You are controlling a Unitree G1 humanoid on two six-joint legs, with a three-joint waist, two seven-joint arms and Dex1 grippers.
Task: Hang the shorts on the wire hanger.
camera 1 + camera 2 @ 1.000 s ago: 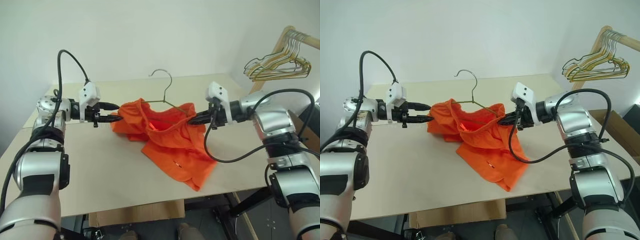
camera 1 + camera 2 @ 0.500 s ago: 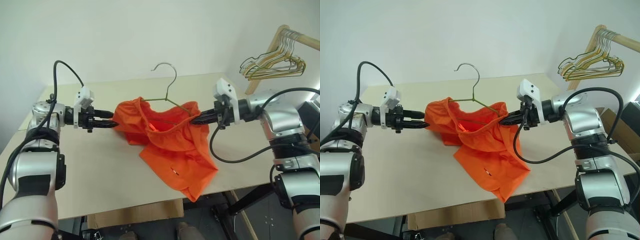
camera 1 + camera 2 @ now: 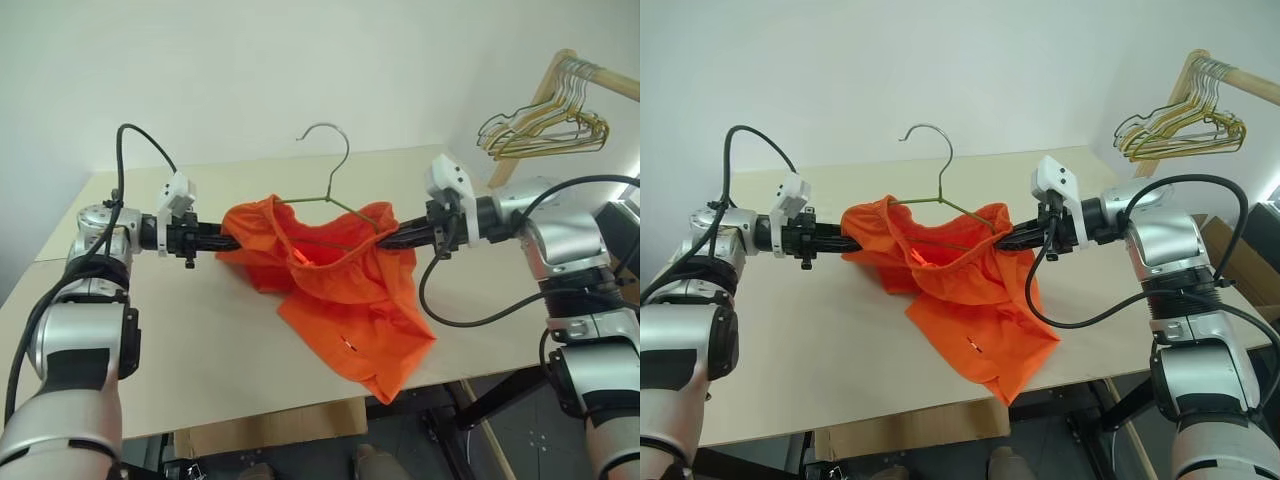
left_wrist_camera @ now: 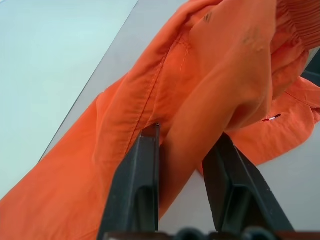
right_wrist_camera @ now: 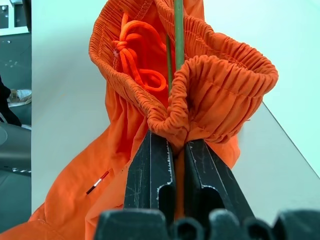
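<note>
The shorts (image 3: 340,290) droop onto the bench (image 3: 180,340). The left end effector (image 3: 222,237) straddles a fabric fold; whether it grips is unclear. The right end effector (image 3: 385,236) is clenched on the waistband and the wire hanger (image 3: 330,185). Beyond, spare hangers (image 3: 545,130) crowd a wooden rack (image 3: 560,75).

Both head views look forward and down from above the near edge of the tabletop (image 3: 200,330) and share almost the same scene. Each wrist camera sits just behind its own tool and looks very closely along the fingers at the shorts (image 3: 340,280), left tool (image 4: 182,165), right tool (image 5: 177,150).
</note>
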